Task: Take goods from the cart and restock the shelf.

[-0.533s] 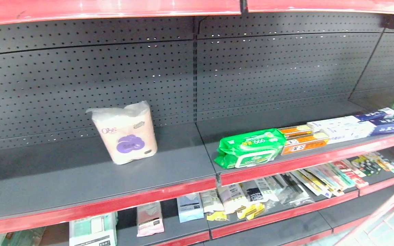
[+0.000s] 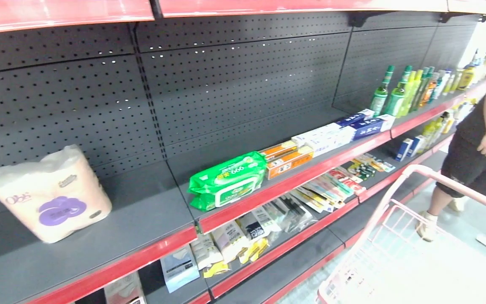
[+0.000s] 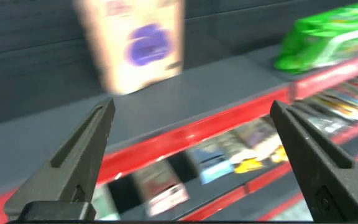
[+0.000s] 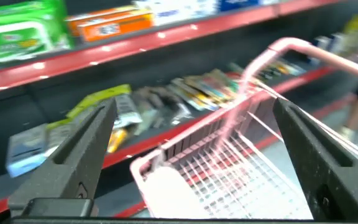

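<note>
Cart (image 2: 380,207) cut off at edge, pale blur (image 4: 166,186) inside, maybe pack; left gripper (image 3: 191,106), right gripper (image 4: 194,102) spread wide, holding nothing

Shelf boards (image 2: 141,219) were finished in matt grey painted metal and backed by perforated metal panel (image 2: 234,84). Front edge strips (image 2: 268,192) were glossy red. Tissue pack (image 2: 49,198) was wrapped in thin soft plastic, wipes pack (image 2: 226,179) in shiny green film. Cart (image 2: 395,185) was made of pink coated wire.
</note>
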You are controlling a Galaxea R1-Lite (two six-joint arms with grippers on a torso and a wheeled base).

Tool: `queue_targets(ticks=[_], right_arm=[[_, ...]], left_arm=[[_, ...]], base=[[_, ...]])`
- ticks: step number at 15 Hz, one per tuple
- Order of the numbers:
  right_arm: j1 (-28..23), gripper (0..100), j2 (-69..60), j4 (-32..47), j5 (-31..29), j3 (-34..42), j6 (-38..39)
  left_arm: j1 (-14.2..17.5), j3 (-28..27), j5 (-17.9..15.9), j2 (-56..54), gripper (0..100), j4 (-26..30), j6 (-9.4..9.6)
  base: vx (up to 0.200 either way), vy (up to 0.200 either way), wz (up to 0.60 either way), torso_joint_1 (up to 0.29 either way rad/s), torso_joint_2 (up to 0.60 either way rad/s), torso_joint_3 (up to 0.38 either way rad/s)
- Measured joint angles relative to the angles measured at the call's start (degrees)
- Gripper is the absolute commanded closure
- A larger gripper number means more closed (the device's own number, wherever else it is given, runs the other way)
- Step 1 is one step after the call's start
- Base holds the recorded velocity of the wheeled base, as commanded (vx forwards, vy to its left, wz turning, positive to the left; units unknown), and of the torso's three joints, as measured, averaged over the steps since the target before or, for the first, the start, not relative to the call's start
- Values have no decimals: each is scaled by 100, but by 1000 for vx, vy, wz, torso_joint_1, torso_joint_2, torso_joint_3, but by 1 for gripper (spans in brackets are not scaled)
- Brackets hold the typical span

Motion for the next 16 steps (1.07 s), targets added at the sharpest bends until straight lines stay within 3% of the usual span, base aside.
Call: queue_targets(ticks=[9,12,16], right_arm=[[0,0,45,-33,-13,-144,11],[30,0,894,-33,-84,-1398,479],[18,0,3560,-9,-283,-2926,208]], left_arm=[[2,0,2,0,0,2,10],[2,0,0,0,0,2,2],[2,0,-16,0,0,2,2]], base=[[0,0,0,0,0,0],[0,0,0,0,0,0],[0,0,0,0,0,0]])
